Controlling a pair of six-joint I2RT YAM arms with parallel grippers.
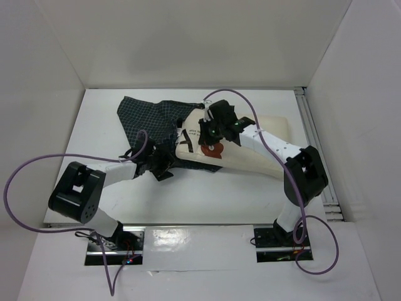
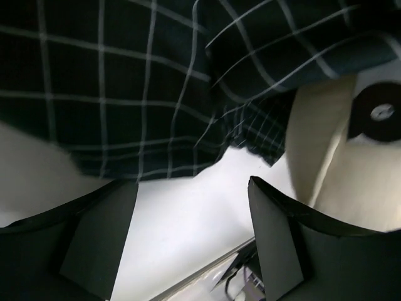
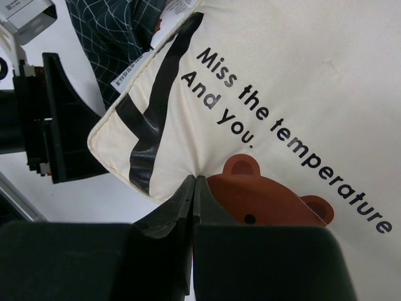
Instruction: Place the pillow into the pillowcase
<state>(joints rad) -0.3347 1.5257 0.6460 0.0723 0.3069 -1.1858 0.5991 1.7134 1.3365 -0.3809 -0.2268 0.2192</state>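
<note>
Both arms are white and black. The left arm (image 1: 116, 168) has a white link and a boxy black housing (image 1: 76, 191) with a pale square opening. The right arm (image 1: 266, 147) has a white link and a black elbow (image 1: 305, 174). A thin purple left cable (image 1: 6, 191) and right cable (image 1: 233, 90) run along them. Each base sits on a metal plate (image 1: 144, 241). The left gripper (image 2: 193, 188) has flat, matte-black, angular fingers (image 2: 103, 244). The right gripper (image 3: 194, 182) has black fingers (image 3: 169, 213) that taper to thin edges.

White table (image 1: 188, 197) (white walls (image 1: 188, 37) around)
</note>
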